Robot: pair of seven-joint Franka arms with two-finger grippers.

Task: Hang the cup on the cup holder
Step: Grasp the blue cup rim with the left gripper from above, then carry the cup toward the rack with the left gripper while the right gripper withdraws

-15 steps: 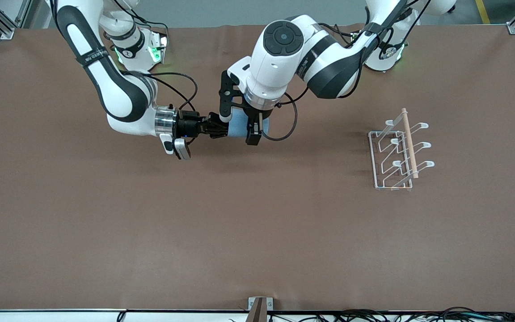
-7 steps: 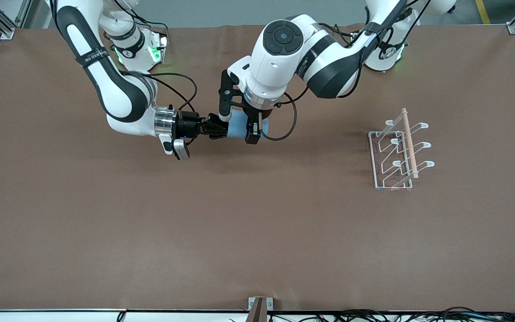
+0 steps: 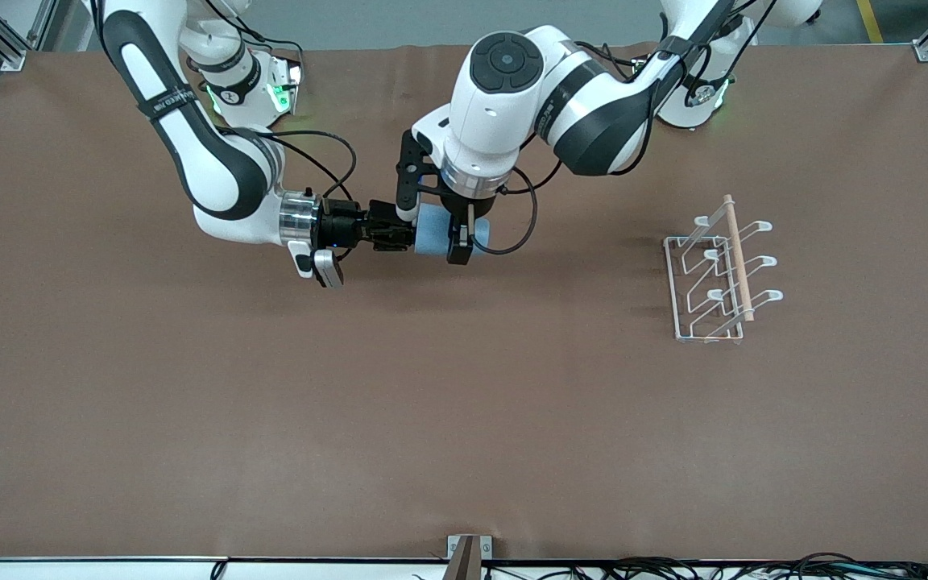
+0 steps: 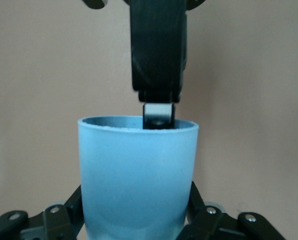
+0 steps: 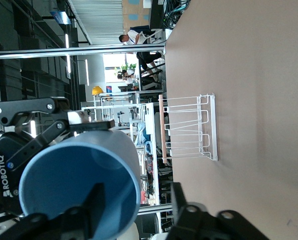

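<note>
Cup [image 3: 432, 229] on its side in midair, rim toward right claw [image 3: 399, 235], its fingers apart; left claw [image 3: 437, 229] clamped across cup

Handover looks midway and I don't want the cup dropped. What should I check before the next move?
1. Left gripper shut on the cup: ok.
2. Right gripper open: ok.
3. Right gripper's fingers clear of the cup: not ok, one is inside the rim.
4. Cup holder upright, prongs bare: ok.
</note>
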